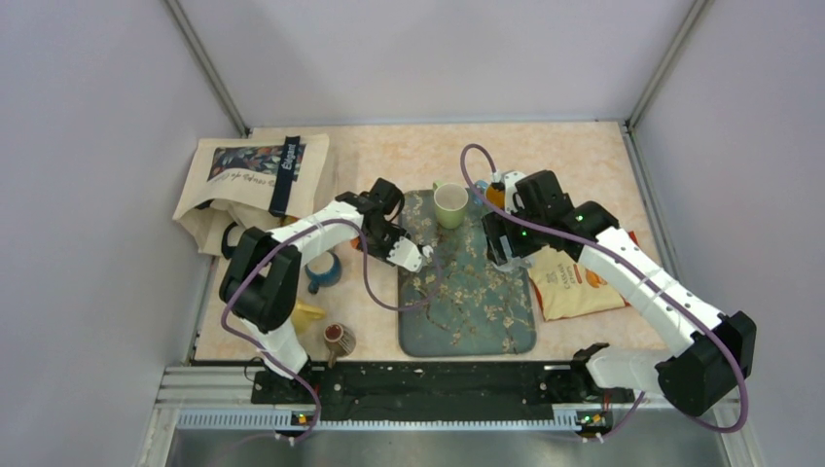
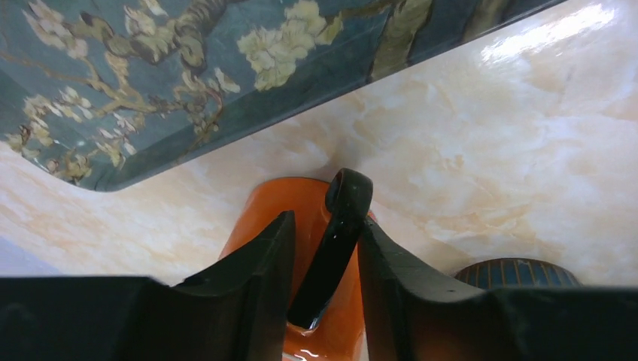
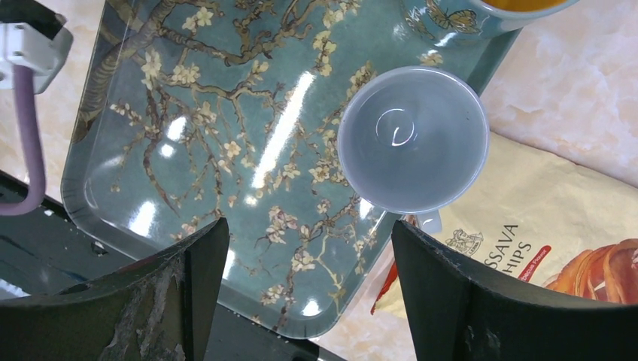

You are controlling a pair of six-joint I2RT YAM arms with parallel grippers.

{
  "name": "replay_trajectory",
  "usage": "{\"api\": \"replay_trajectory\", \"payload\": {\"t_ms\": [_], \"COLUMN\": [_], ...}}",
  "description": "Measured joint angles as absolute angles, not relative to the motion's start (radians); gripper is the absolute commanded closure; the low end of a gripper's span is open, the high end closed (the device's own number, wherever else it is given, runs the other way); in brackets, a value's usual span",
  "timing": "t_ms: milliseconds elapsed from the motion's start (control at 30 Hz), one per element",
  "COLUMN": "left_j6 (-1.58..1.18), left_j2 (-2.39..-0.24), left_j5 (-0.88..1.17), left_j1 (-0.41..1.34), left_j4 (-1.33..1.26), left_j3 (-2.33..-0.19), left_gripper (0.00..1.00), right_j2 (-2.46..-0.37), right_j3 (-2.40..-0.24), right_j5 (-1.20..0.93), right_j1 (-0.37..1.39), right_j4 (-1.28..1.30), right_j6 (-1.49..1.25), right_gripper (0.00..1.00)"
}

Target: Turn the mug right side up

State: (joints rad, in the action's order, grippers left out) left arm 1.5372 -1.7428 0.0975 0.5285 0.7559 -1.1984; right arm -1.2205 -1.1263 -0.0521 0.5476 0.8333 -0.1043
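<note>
An orange mug (image 2: 263, 218) with a black handle (image 2: 338, 226) sits on the marble table just left of the floral tray (image 2: 150, 75). I cannot tell which way up it stands. My left gripper (image 2: 327, 226) is still closing around the handle, with the right finger touching it. In the top view the left gripper (image 1: 389, 243) hides this mug. My right gripper (image 3: 308, 226) is open and empty above the tray's right edge (image 3: 188, 113), over a pale upright cup (image 3: 412, 139). It also shows in the top view (image 1: 506, 243).
A green cup (image 1: 449, 206) and a blue butterfly mug (image 3: 451, 19) stand at the tray's far end. A chips bag (image 1: 574, 282) lies right of the tray (image 1: 467, 311). A tote bag (image 1: 253, 180), a blue ribbed mug (image 1: 321, 272) and a small brown cup (image 1: 339, 339) are on the left.
</note>
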Motion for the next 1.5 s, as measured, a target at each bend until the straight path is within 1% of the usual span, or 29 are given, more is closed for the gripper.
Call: {"api": "replay_trajectory", "payload": {"t_ms": [33, 67, 133, 167, 300, 400, 567, 600, 633, 667, 700, 967, 1133, 1267, 1433, 1500], "left_j6": [1.539, 1.548, 1.551, 1.550, 1.535, 1.473, 1.288, 1.242, 1.191, 1.142, 1.090, 0.675, 0.452, 0.320, 0.172, 0.122], "left_j2": [-1.744, -1.744, -1.744, -1.747, -1.759, -1.759, -1.759, -1.759, -1.759, -1.758, -1.756, -1.674, -1.562, -1.473, -1.427, -1.422], "left_j5": [0.083, 0.062, 0.016, -0.010, -0.071, -0.080, -0.012, 0.012, 0.035, 0.056, 0.076, 0.261, 0.376, 0.468, 0.612, 0.659], "left_j1": [0.529, 0.530, 0.534, 0.534, 0.533, 0.535, 0.503, 0.491, 0.479, 0.466, 0.452, 0.334, 0.270, 0.269, 0.271, 0.271], "left_j4": [0.742, 0.723, 0.697, 0.683, 0.636, 0.612, 0.605, 0.604, 0.604, 0.603, 0.599, 0.584, 0.522, 0.465, 0.396, 0.379], "left_j3": [-1.189, -1.178, -1.170, -1.169, -1.158, -1.159, -1.208, -1.223, -1.239, -1.252, -1.264, -1.281, -1.247, -1.210, -1.193, -1.193], "left_gripper": [0.69, 0.76, 0.97, 1.00, 1.00, 1.00, 1.00, 1.00, 1.00, 1.00, 1.00, 1.00, 1.00, 1.00, 1.00, 1.00], "right_j2": [-1.221, -1.221, -1.221, -1.221, -1.221, -1.221, -1.221, -1.221, -1.221, -1.221, -1.221, -1.224, -1.229, -1.238, -1.272, -1.299], "right_j3": [-1.126, -1.126, -1.126, -1.126, -1.126, -1.126, -1.126, -1.126, -1.126, -1.126, -1.126, -1.124, -1.081, -1.010, -0.938, -0.930], "right_j5": [-0.054, -0.055, -0.059, -0.064, -0.076, -0.078, -0.094, -0.101, -0.108, -0.118, -0.130, -0.205, -0.279, -0.323, -0.387, -0.407], "right_j1": [0.548, 0.548, 0.548, 0.548, 0.547, 0.547, 0.547, 0.547, 0.547, 0.547, 0.547, 0.603, 0.622, 0.640, 0.656, 0.666], "right_j4": [0.833, 0.833, 0.833, 0.831, 0.830, 0.829, 0.828, 0.827, 0.824, 0.817, 0.806, 0.693, 0.539, 0.361, 0.126, 0.037], "right_j6": [-0.104, -0.104, -0.104, -0.104, -0.104, -0.104, -0.104, -0.104, -0.105, -0.105, -0.106, -0.112, -0.167, -0.247, -0.372, -0.418], "right_gripper": [0.21, 0.21, 0.21, 0.21, 0.21, 0.21, 0.21, 0.20, 0.16, 0.06, 0.02, 0.01, 0.01, 0.01, 0.01, 0.03]}}
